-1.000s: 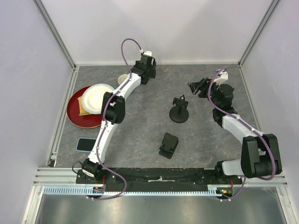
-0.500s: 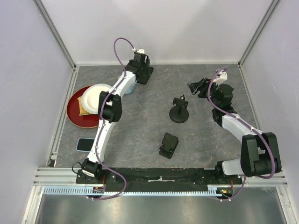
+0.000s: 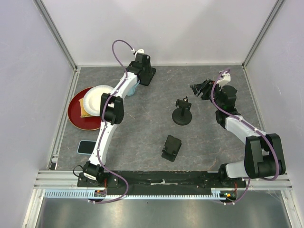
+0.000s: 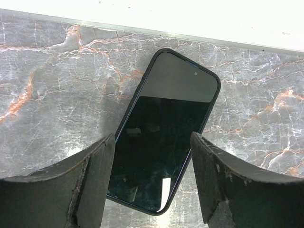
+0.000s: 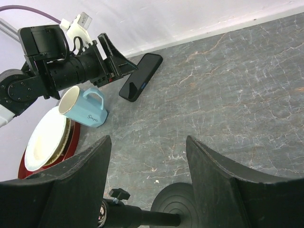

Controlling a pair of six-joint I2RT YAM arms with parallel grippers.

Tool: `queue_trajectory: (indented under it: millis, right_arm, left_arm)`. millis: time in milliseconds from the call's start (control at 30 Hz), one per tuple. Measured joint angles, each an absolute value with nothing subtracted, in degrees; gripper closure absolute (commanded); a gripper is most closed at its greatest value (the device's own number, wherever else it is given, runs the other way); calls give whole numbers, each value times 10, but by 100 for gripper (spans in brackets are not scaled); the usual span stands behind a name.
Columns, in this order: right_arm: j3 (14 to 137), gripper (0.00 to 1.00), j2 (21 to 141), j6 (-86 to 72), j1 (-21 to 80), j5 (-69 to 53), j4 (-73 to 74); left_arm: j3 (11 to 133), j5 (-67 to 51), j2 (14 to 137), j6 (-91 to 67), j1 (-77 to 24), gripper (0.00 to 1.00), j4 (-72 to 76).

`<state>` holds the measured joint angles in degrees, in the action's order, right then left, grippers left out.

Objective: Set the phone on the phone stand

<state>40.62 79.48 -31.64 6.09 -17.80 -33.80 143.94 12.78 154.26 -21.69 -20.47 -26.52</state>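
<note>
Top view looks down on whole table (image 3: 142,133); left wrist close over phone (image 4: 164,137); right wrist sees it from afar.

Cursive word, seemingly "Simple", on the blue mug (image 5: 88,113).

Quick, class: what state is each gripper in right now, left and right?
Left gripper: open, fingers either side of the phone, not clamped on it.
Right gripper: open, holding nothing.

The phone (image 4: 164,137) lies by the back wall (image 4: 190,14), mug (image 5: 83,108) near it, phone stand (image 3: 182,112) well right.
</note>
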Motion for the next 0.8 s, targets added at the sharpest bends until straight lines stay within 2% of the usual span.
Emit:
queue_trajectory:
  millis: [367,800]
  right_arm:
    - [406,29,796,-317,60,-180,-338]
    - [406,28,797,-318,58,-182,-339]
  left_arm:
    - [1433,134,1548,-308,-201,32,-227]
    - [1403,175,1552,-413,-190,42,-152]
